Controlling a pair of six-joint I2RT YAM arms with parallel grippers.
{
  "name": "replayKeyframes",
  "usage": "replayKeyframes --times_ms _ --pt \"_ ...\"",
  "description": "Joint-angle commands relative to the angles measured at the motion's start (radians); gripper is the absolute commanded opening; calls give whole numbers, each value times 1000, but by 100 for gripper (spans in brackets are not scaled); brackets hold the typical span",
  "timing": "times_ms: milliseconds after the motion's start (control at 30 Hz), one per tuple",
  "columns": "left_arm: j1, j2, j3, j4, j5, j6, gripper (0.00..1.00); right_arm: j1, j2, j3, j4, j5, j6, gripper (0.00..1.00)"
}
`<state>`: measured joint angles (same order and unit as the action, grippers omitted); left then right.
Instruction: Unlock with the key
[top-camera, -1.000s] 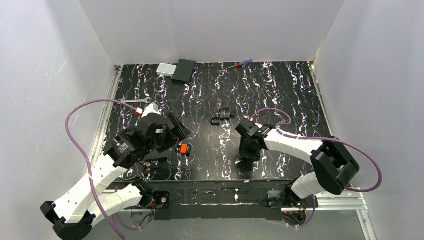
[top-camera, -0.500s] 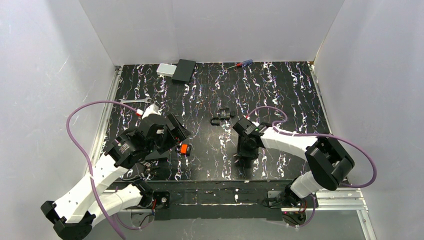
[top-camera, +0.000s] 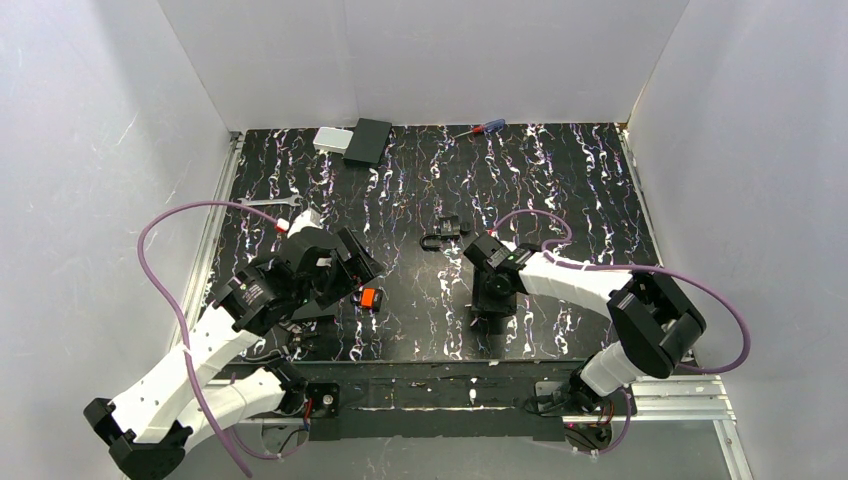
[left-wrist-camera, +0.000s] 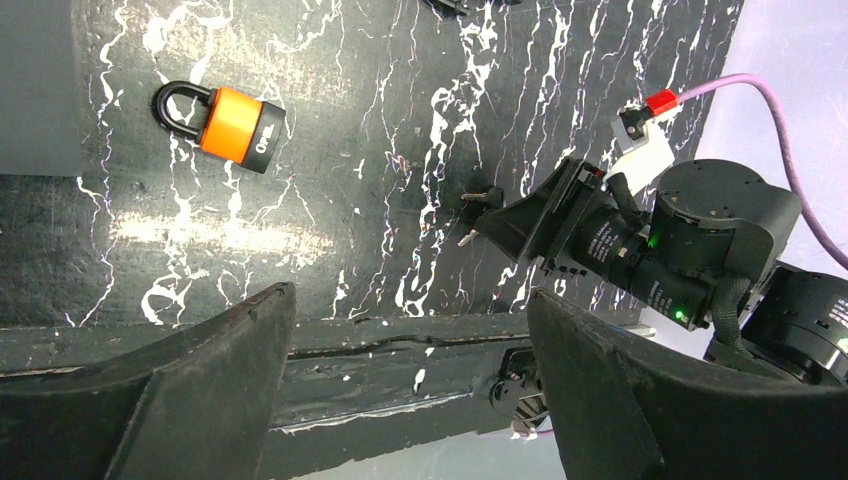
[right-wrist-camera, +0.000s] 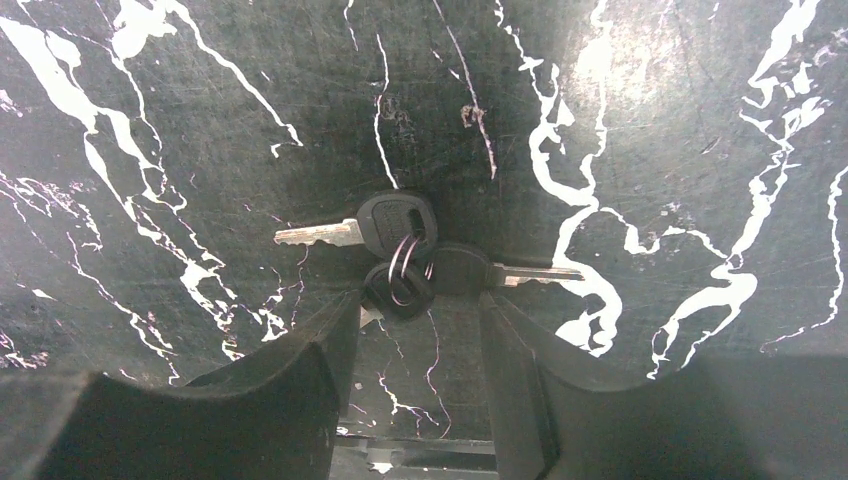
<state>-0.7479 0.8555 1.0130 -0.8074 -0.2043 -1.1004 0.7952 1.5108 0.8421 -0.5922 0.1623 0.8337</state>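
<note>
Right hand (right-wrist-camera: 418, 302) edged left, spread astride the key (right-wrist-camera: 396, 223), possibly touching, 3 ringed, hidden overhead, left hand (left-wrist-camera: 410, 293) spread.

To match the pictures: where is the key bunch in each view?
Top external: not visible, apparently hidden under the right pincer, near the front edge.
Left wrist: key bunch right of centre, at that pincer's tip.
Right wrist: centre, at the open pincer.
Shared landmark: the right pincer.

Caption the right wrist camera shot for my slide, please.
Open right claw brackets a ring of small keys lying on the black marbled table.
</note>
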Motion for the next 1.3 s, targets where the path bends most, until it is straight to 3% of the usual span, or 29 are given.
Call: replayKeyframes --times_ms 0,400,600,700,1067,1267 --pt "6 -11 -14 -3 -11 3 84 2 17 28 6 25 -13 55" --pt "6 -29 -26 -4 -3 -7 83 2 31 54 18 -11 -16 55" --pt "6 -30 -19 -12 0 -6 82 2 77 81 -28 42 -21 53" --pt "6 -33 -25 -12 -1 -7 82 3 111 81 -29 44 -32 46" --pt "6 -20 -32 -8 -11 2 82 4 139 107 -63 55 -70 1" --pt "6 -10 -27 -1 -13 5 82 3 118 129 -82 42 -83 1"
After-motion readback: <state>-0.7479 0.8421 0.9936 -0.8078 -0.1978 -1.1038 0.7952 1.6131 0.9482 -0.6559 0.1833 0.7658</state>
